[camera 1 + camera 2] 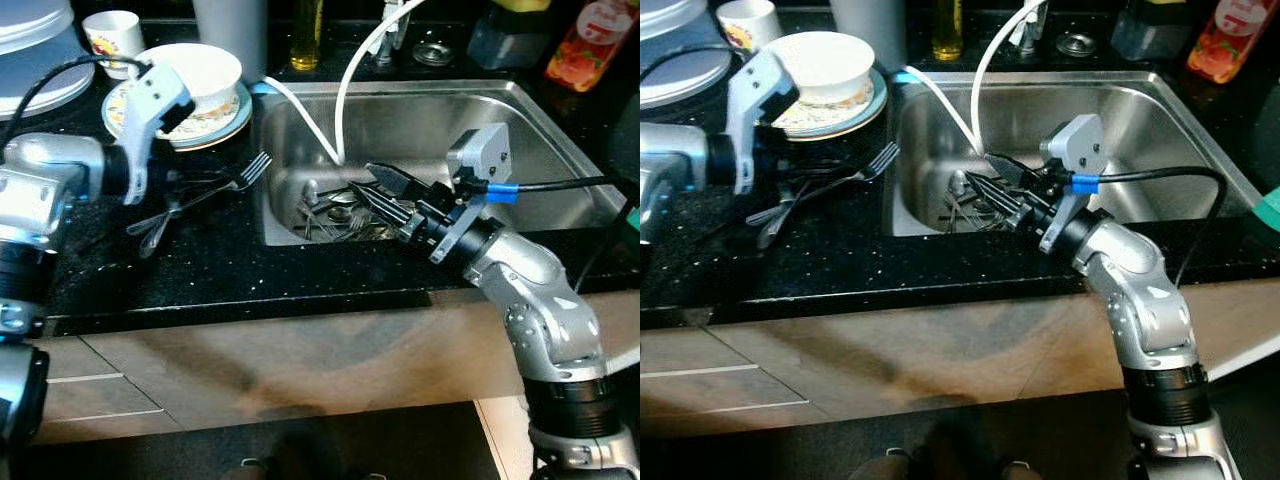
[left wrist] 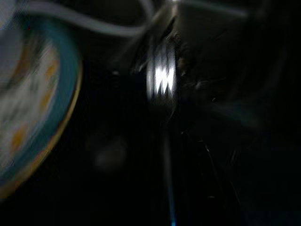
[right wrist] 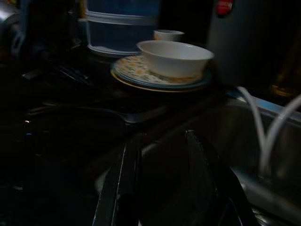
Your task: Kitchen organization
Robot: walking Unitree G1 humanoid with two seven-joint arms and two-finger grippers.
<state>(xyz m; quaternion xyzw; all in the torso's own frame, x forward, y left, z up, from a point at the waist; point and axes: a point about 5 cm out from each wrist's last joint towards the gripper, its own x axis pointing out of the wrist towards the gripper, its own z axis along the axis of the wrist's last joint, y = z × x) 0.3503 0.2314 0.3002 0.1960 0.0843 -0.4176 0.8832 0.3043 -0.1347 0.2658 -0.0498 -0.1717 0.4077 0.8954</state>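
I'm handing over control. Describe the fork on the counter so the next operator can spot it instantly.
Start at the stainless steel sink and look to its left on the black speckled counter. The silver metal fork lies there just below the floral plate holding a white bowl. Its tines point toward the sink's corner, unlike the jumbled cutlery inside the basin.

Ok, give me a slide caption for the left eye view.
Right gripper reaches over cutlery piled in the sink; left gripper hovers by a fork on the black counter.
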